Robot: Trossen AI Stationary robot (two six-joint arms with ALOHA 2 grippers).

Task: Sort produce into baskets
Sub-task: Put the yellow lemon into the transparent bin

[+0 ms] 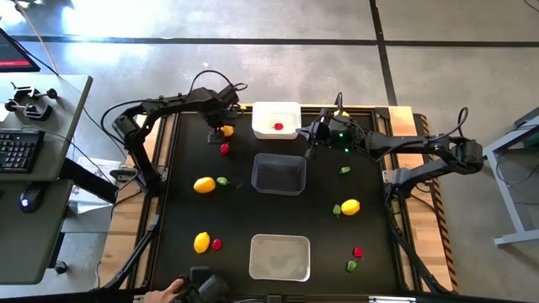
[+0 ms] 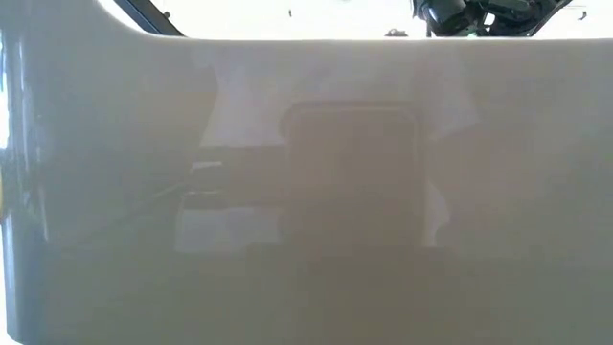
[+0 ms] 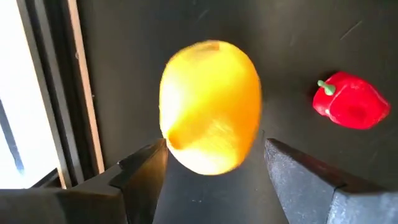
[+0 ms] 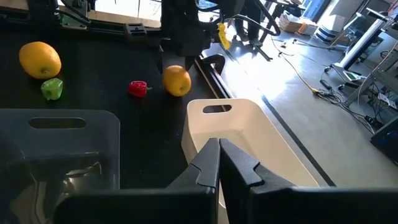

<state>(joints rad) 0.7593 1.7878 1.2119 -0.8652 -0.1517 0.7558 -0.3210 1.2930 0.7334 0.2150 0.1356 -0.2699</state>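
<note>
A yellow lemon [image 3: 211, 115] lies on the black table [image 1: 253, 210] at the far left, with a red pepper piece [image 3: 350, 99] beside it. My left gripper [image 3: 214, 165] hangs over this lemon [image 1: 226, 130], pointing down and open, one finger on either side. My right gripper [image 4: 217, 155] is shut and holds nothing, just above the right side of the white basket [image 1: 276, 120], which has a red piece [image 1: 279, 127] in it. The clear dark basket [image 1: 279, 173] stands at the table's middle, the pale basket [image 1: 280, 257] near the front edge.
More lemons [image 1: 204, 184] [image 1: 201, 242] [image 1: 350, 206] lie scattered, with small red pieces [image 1: 216, 244] [image 1: 358, 252] and green pieces [image 1: 222, 180] [image 1: 344, 170] among them. A person's hand [image 1: 160, 295] shows at the near left edge. A pale basket wall [image 2: 306, 192] fills the low view.
</note>
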